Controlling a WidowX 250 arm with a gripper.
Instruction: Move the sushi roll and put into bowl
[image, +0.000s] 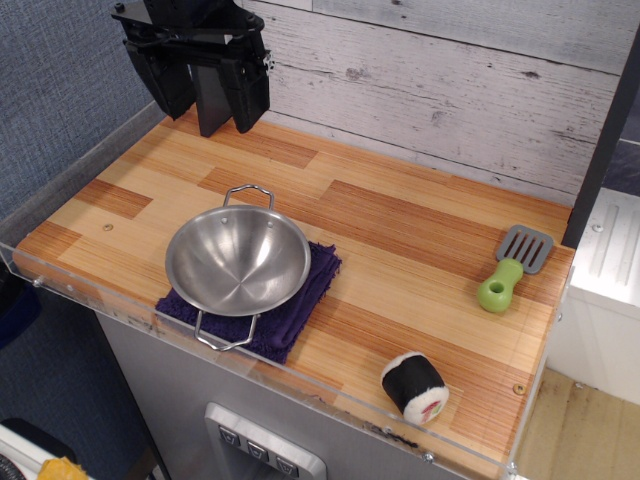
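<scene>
Nearest the camera, the sushi roll (414, 387) lies on its side close to the front edge of the wooden surface (400, 240), toward the right corner, its white end with the red-green centre turned to the front right. It touches nothing. Well apart from it, to the left, the bowl (238, 262) sits upright on a purple cloth (300, 312), one wire handle pointing to the back and one to the front; nothing is inside it. A spatula (513, 267) with a green handle and grey blade lies near the right edge, behind the roll and well clear of it. Bare wood lies between the roll and the bowl. At the back left, the black hand (200, 88) hangs above the surface in front of the plank wall, fingers pointing down and spread apart, grasping nothing, far from both roll and bowl.
</scene>
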